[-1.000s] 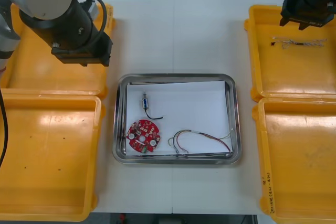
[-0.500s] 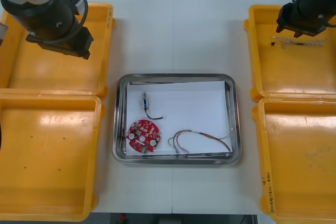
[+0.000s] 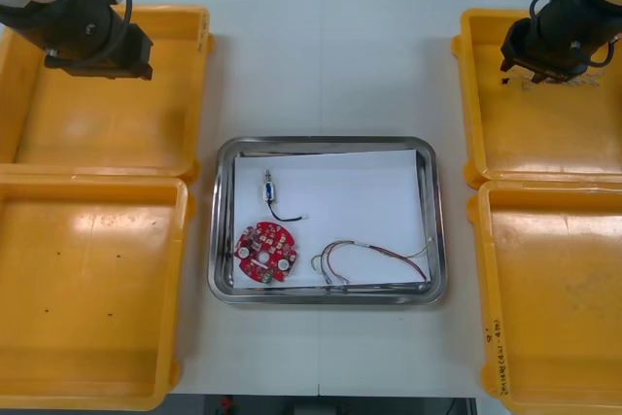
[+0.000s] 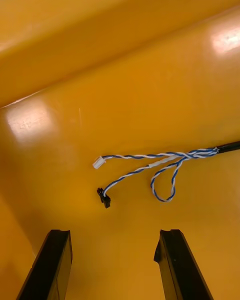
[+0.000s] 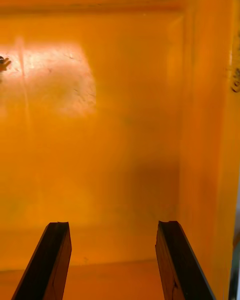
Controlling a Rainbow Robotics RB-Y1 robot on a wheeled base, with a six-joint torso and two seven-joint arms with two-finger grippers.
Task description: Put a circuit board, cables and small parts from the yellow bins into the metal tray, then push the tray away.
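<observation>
My right gripper (image 4: 114, 235) hangs with fingers apart over the upper-right yellow bin (image 3: 530, 143), where the twisted blue and white cable (image 4: 150, 166) lies just beyond my fingertips. My left gripper (image 5: 112, 225), also spread and holding nothing, is above the upper-left yellow bin (image 3: 97, 138). At centre, the metal tray (image 3: 222, 221) holds a red circuit board (image 3: 264, 253).

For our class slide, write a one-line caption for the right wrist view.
Open right gripper hovering over the twisted blue and white cable lying on a yellow bin floor.
</observation>
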